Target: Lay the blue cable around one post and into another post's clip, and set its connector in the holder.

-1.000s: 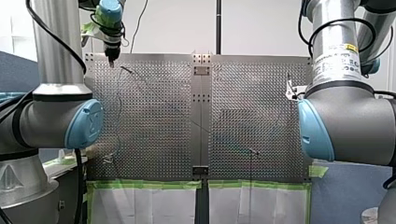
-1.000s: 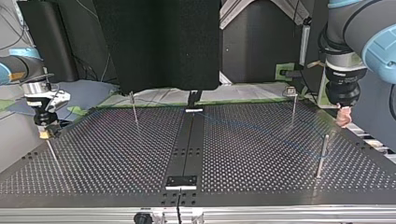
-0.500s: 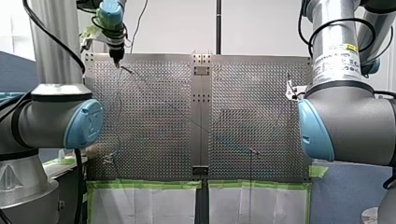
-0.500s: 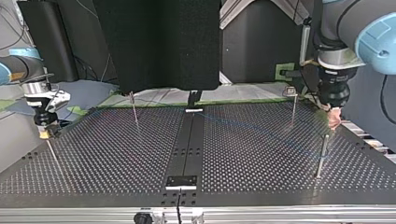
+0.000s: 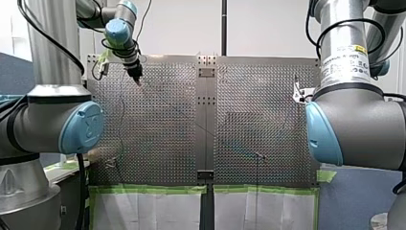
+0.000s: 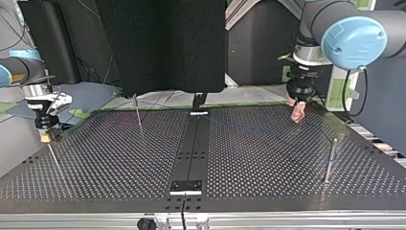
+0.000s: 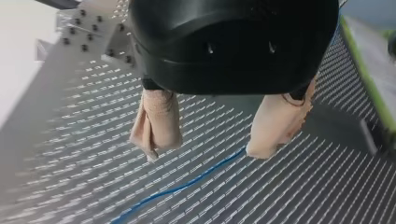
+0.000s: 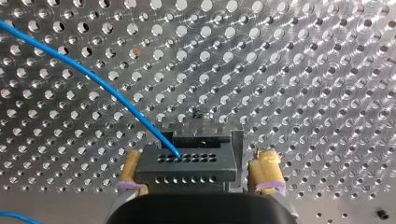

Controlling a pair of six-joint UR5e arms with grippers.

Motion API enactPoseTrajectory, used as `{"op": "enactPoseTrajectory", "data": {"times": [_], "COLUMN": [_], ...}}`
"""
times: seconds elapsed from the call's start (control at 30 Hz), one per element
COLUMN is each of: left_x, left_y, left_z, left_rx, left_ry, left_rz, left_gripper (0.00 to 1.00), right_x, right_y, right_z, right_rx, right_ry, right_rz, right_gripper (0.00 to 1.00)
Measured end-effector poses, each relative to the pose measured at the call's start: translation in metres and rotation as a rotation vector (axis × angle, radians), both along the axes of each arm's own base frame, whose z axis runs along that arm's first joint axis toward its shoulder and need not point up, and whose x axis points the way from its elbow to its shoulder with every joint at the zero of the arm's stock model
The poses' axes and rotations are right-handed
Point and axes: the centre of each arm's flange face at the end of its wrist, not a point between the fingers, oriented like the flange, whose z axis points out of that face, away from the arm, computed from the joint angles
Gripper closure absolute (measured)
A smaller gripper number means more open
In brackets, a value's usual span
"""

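Blue cable (image 8: 93, 79) runs across the perforated desk (image 8: 303, 70) and into the dark connector (image 8: 184, 163), which sits against the metal holder (image 8: 205, 135). The right tool (image 8: 198, 158) straddles it, yellow pads (image 8: 266, 170) apart, with a sliver of gap on one side. In the top view that is 9 o'clock on the desk. At 2 o'clock the left tool (image 6: 298, 114) hangs over the holes, beige pads (image 7: 159, 121) spread wide and gripping nothing. The cable passes right by one fingertip (image 7: 259, 149). At 4 o'clock a post (image 6: 330, 160) stands well apart from that tool.
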Motion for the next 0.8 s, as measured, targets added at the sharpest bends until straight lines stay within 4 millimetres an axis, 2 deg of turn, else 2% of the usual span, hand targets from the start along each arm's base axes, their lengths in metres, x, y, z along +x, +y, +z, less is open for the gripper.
{"op": "enactPoseTrajectory", "data": {"times": [0.4, 0.8], "left_x": [-0.002, -0.031], "left_y": [-0.042, -0.074], "left_z": [-0.087, -0.180], "left_rx": [-0.078, 0.019], "left_ry": [0.116, 0.225], "left_rz": [-0.077, -0.092], "left_gripper": [0.01, 0.01], "right_x": [0.000, 0.000], "right_y": [0.000, 0.000], "right_z": [0.000, 0.000], "right_rx": [0.000, 0.000], "right_ry": [0.000, 0.000], "right_rz": [0.000, 0.000], "right_gripper": [0.00, 0.00]}}
